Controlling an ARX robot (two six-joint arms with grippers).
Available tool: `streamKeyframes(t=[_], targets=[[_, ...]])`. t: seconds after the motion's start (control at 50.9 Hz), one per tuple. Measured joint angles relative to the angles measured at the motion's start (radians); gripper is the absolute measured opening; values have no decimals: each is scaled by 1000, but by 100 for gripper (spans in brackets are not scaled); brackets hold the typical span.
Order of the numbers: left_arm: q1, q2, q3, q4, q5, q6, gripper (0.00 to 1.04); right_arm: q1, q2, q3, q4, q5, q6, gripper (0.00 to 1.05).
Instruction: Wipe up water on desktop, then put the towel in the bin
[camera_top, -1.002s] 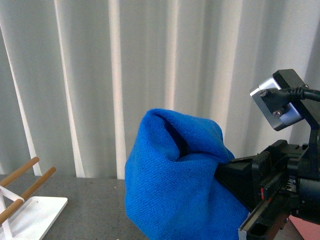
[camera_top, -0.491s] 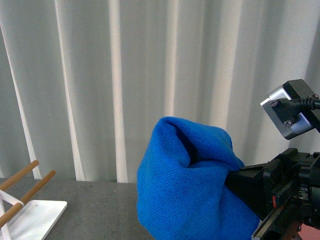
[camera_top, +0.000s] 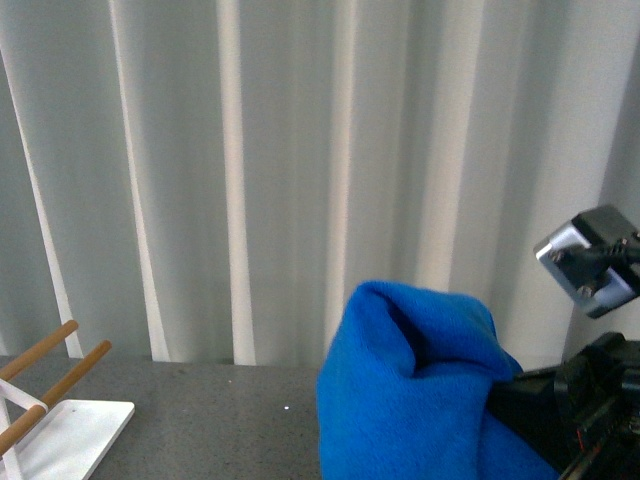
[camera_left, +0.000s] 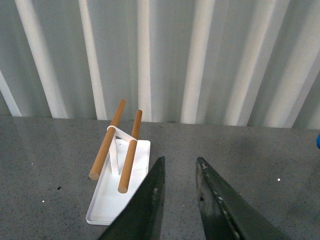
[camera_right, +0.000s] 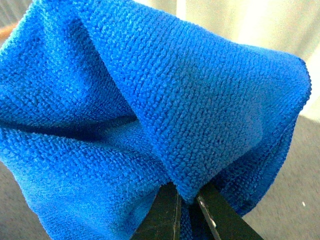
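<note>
Right gripper (camera_right: 188, 196): jaws pinched on bunched towel (camera_top: 405, 400).
Left gripper (camera_left: 178, 167): jaws narrowly apart, nothing between, above desktop (camera_left: 260, 165).

Soft, even daylight; sharp frames, faint shadows.

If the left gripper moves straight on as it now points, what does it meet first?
The left gripper probably meets bare desktop, then the curtain; the white rack lies aside. Depth unclear.

A grey-white pleated curtain (camera_top: 200, 150) hangs behind a flat white base (camera_left: 107, 205) bearing two slanted wooden rods (camera_left: 130, 151)
</note>
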Motion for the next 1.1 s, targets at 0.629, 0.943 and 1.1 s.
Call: streamKeyframes(t=[0.629,0.943,1.1], targets=[[0,0,0,0,0,1,98,-10,435,231,-341,235,-61,3],[0,0,0,0,0,1,98,12,592,360,-354,303,36,3],[0,0,0,0,0,1,98,39,621,398,-364,319,58,3]])
